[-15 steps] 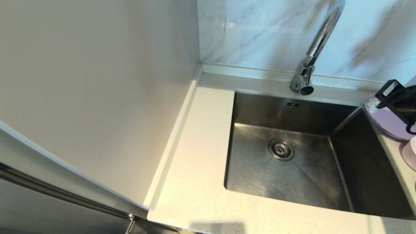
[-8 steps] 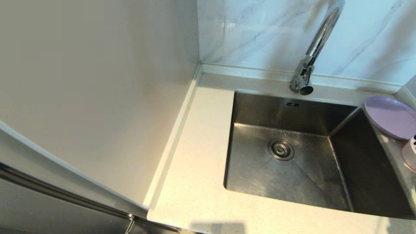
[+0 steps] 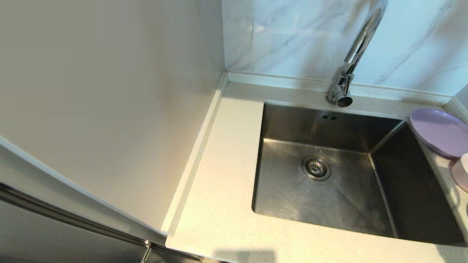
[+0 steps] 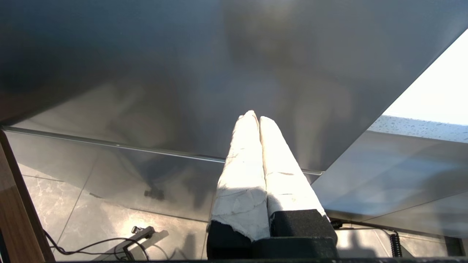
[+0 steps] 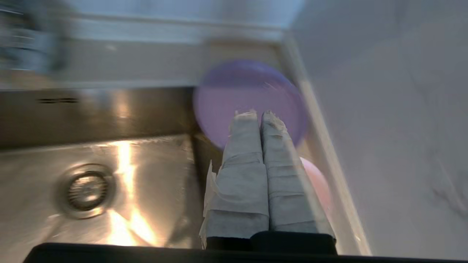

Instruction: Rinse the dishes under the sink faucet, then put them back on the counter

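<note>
Lilac plate (image 3: 438, 131) on counter (image 3: 226, 204), bowl (image 3: 461, 171) beside, prob. touching

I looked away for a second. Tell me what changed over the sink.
The right pincer, over the plate a second ago, has pulled back out of the head view, shut and empty. Plate, bowl, faucet and sink stayed put; no water runs.

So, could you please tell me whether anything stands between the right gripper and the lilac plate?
Nothing visible does. In the right wrist view the right gripper, jaws shut and empty, points straight at the lilac plate on the counter beside the sink. The pink bowl lies off to the side.
</note>
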